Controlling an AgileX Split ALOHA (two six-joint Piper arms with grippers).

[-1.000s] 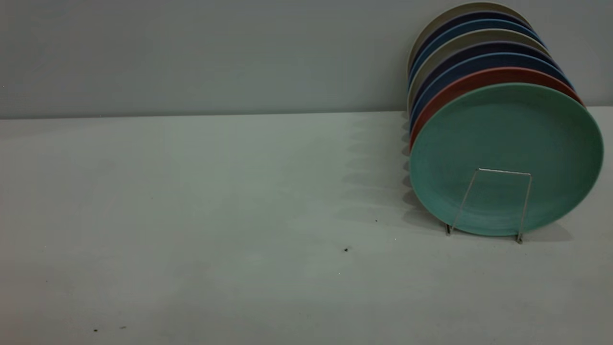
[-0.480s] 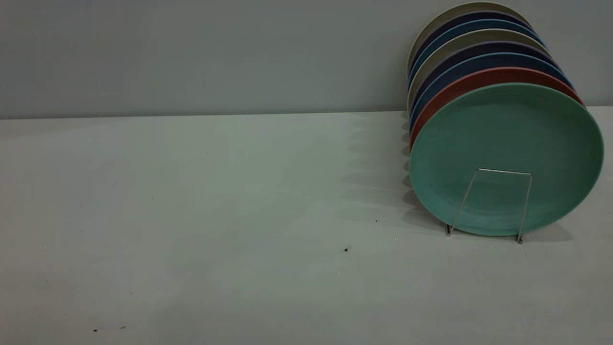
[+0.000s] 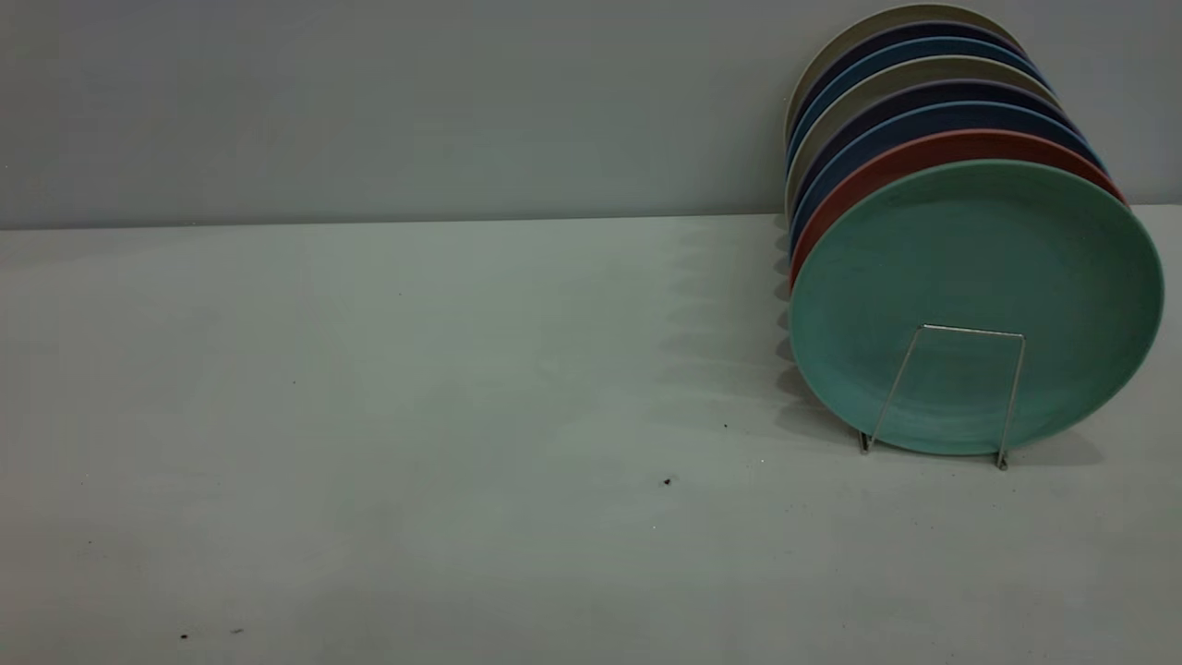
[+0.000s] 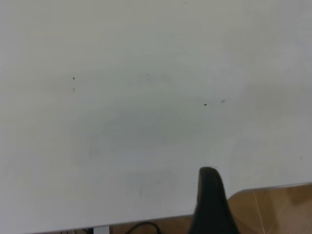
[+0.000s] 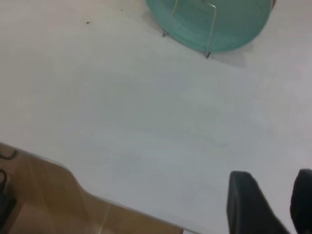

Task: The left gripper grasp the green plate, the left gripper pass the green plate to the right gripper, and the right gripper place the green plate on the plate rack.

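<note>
The green plate (image 3: 979, 268) stands upright at the front of a row of plates in the plate rack (image 3: 970, 330), at the table's right; the front wire loop crosses its lower face. It also shows in the right wrist view (image 5: 234, 24), far from the right gripper (image 5: 285, 195), which is open and empty, high over bare table near the table's edge. The left gripper (image 4: 209, 195) shows only as one black tip over the table's edge, holding nothing I can see. Neither gripper is in the exterior view.
Behind the green plate stand a salmon-pink plate (image 3: 886, 166), several blue plates (image 3: 923, 120) and beige ones. The white table (image 3: 416, 416) meets a grey wall behind. Wrist views show the table edge (image 4: 273, 187) and wooden floor (image 5: 44, 195).
</note>
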